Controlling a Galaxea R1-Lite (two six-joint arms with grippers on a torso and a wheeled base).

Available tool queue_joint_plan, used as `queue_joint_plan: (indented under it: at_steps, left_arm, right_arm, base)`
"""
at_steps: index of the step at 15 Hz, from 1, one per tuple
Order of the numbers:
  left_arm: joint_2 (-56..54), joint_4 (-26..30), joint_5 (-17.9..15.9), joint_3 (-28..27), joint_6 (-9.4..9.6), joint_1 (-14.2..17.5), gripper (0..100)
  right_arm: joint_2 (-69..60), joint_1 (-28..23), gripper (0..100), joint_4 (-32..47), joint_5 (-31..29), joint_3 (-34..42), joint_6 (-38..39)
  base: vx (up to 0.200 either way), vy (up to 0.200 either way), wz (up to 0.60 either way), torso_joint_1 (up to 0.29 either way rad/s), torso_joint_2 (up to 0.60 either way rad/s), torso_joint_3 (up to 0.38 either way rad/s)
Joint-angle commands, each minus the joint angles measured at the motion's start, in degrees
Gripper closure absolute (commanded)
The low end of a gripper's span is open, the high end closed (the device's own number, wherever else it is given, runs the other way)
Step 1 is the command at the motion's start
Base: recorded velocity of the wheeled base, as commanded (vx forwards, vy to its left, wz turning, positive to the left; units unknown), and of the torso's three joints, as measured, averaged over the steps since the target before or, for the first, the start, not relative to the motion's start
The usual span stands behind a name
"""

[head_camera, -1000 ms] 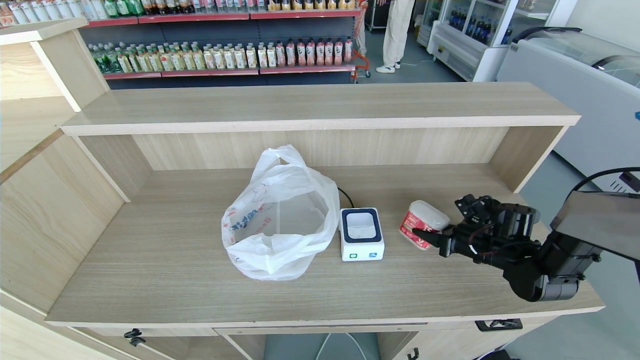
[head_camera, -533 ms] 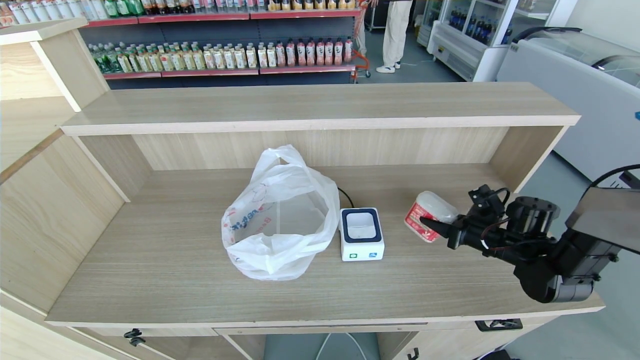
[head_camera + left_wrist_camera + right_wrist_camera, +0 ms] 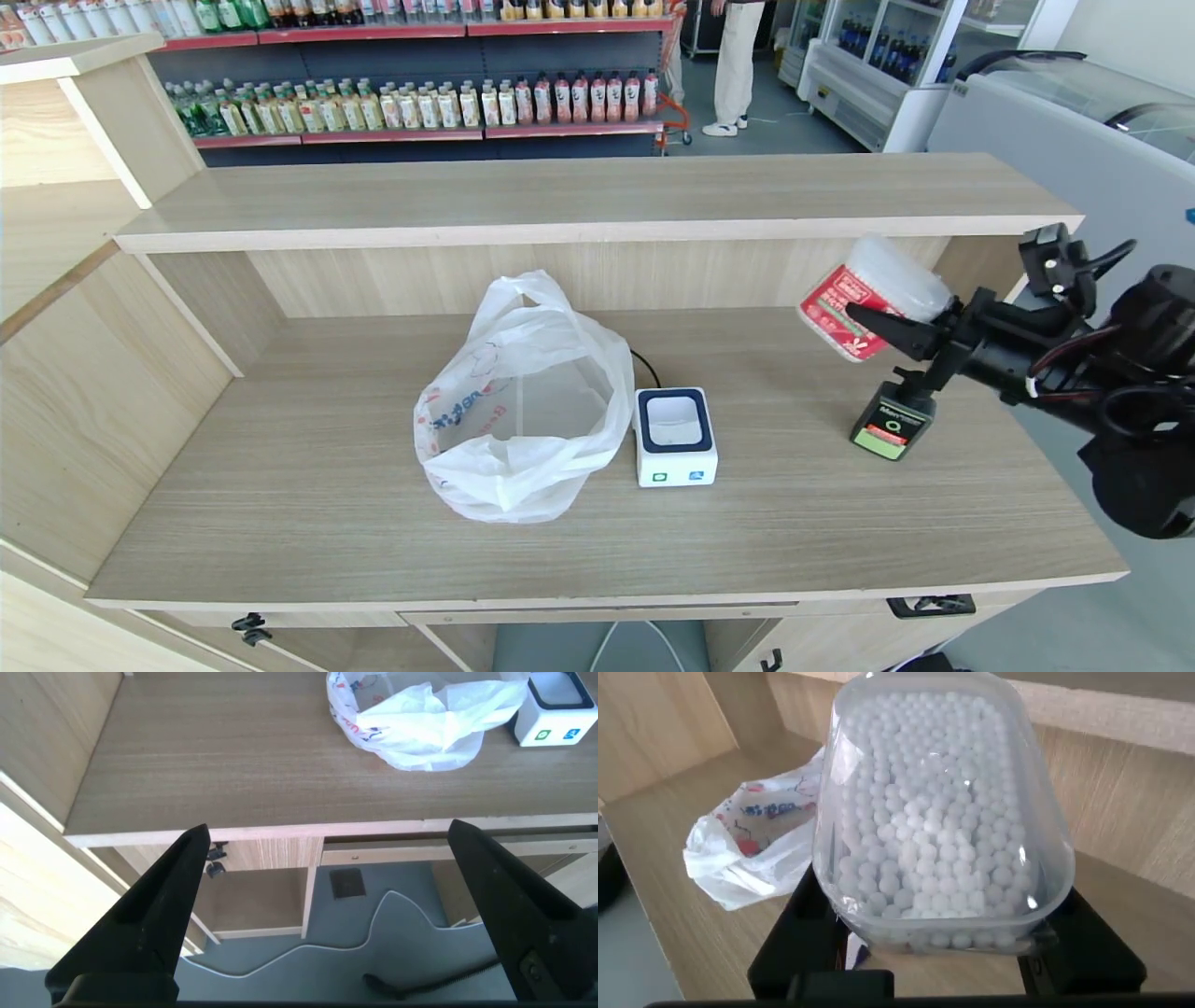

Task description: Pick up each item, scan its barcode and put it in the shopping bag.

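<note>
Over the counter (image 3: 794,504), upper right, the right gripper (image 3: 870,301) clasps a clear red-labelled tub (image 3: 892,271), seemingly holding white pellets; base hidden.

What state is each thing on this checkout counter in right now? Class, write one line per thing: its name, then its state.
Shopping bag: resting on the counter, mouth open.
Scanner: set beside the bag, window facing up, nothing over it.
Tub of white beads: lid on, tilted, held clear of the counter.
Small dark bottle: on the counter, not gripped.
Right pincer: shut on the tub.
Left pincer: open, holding nothing.
</note>
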Motion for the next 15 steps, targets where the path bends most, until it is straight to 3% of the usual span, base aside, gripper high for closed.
queue_joint_plan:
  at_steps: [1,4,7,10,13,15]
  left_arm:
    - [0.1,-0.1,0.0,0.0,-0.04,0.0,0]
    - [0.1,-0.1,0.0,0.0,-0.04,0.0,0]
    - [0.1,-0.1,0.0,0.0,-0.04,0.0,0]
    - [0.1,-0.1,0.0,0.0,-0.13,0.0,0]
    - [0.1,-0.1,0.0,0.0,-0.04,0.0,0]
    - [0.1,0.0,0.0,0.0,-0.04,0.0,0]
  right_arm:
    - [-17.7,-2.1,100,-0.2,4.9,3.4,0.9]
    - [-27.9,-0.2,100,-0.2,9.4,6.9,3.0]
    - [-40.0,7.3,100,-0.2,11.5,15.5,1.7]
    - [-49.2,7.7,100,1.1,19.3,20.2,1.6]
    - [-52.7,7.7,100,1.0,20.2,24.2,-0.1]
    - [-50.9,7.8,100,1.4,20.2,24.0,-5.5]
  base:
    - [0.0,0.0,0.0,0.0,0.0,0.0]
    - [0.0,0.0,0.0,0.0,0.0,0.0]
    - [0.0,0.0,0.0,0.0,0.0,0.0]
    - [0.0,0.0,0.0,0.0,0.0,0.0]
    - [0.0,0.0,0.0,0.0,0.0,0.0]
    - [0.0,0.0,0.0,0.0,0.0,0.0]
